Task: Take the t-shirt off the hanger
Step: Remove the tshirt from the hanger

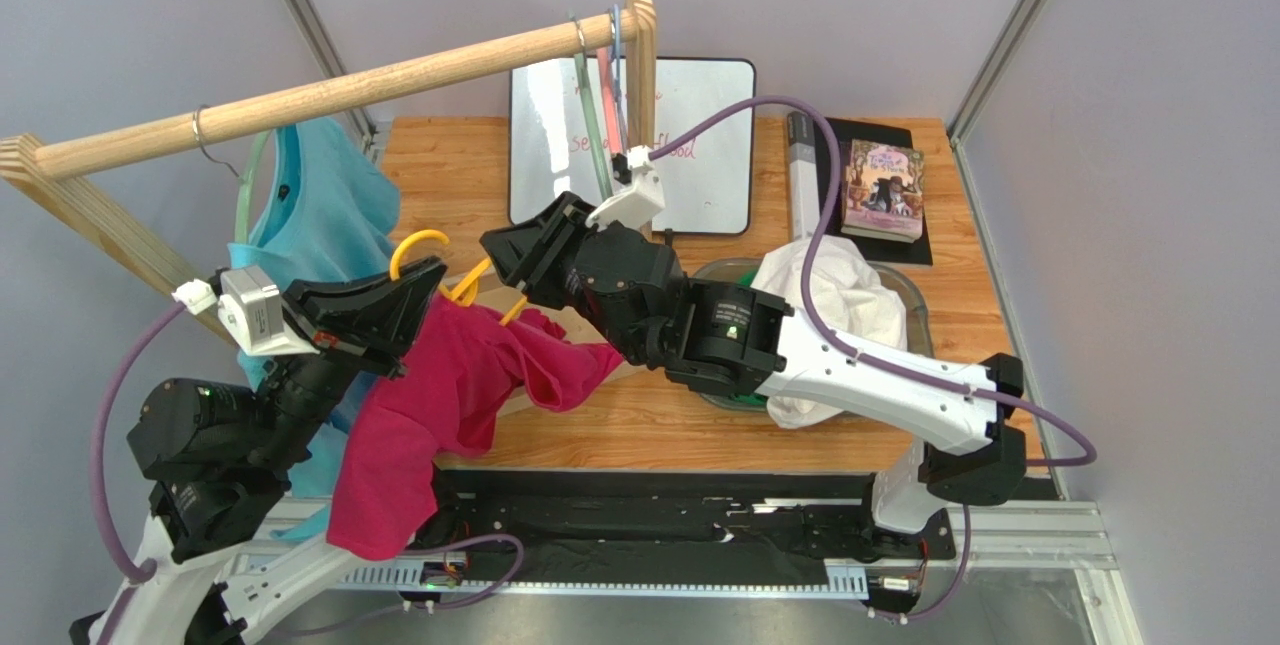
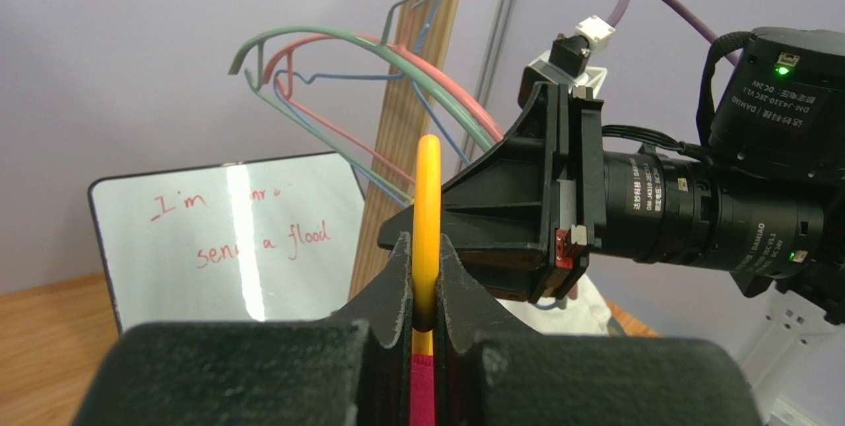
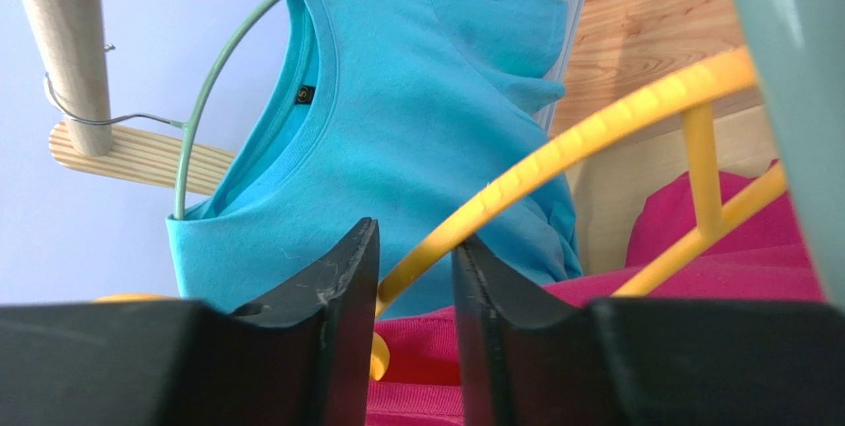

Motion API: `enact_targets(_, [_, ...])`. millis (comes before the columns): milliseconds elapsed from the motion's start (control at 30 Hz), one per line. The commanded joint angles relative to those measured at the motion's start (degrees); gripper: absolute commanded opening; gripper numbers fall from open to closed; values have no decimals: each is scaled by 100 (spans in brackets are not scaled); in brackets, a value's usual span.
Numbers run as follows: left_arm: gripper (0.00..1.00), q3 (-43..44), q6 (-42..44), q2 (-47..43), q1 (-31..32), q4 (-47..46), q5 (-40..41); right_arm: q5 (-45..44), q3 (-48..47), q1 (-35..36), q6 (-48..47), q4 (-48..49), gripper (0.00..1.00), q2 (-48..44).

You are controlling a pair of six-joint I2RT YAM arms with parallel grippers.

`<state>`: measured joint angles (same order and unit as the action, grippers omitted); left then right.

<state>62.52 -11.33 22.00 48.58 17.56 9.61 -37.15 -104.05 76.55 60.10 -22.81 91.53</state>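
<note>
A pink t-shirt (image 1: 436, 405) hangs part-way off a yellow plastic hanger (image 1: 421, 243), held in the air between the two arms. My left gripper (image 1: 428, 285) is shut on the hanger's yellow hook (image 2: 427, 188); in the left wrist view (image 2: 426, 258) pink cloth (image 2: 424, 391) shows just below the fingers. My right gripper (image 1: 504, 258) is open. In the right wrist view (image 3: 415, 248) the hanger's yellow arm (image 3: 595, 124) passes between its fingers without being pinched, and the pink shirt (image 3: 694, 258) lies under it.
A teal t-shirt (image 1: 323, 203) hangs on a green hanger from the wooden rail (image 1: 376, 83). Several empty wire hangers (image 1: 601, 90) hang at the rail's far end. A whiteboard (image 1: 706, 135), a book (image 1: 884, 191) and a bin with white cloth (image 1: 842, 300) are on the table.
</note>
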Motion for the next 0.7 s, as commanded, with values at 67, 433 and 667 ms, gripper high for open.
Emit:
enact_targets(67, [0, 137, 175, 103, 3, -350, 348, 813, -370, -62, 134, 470, 17, 339])
enact_targets(433, [53, 516, -982, 226, 3, 1247, 1192, 2464, -792, -913, -129, 848, 0, 787])
enact_targets(667, [59, 445, -1722, 41, 3, 2171, 1228, 3275, -538, -1344, -639, 1120, 0, 858])
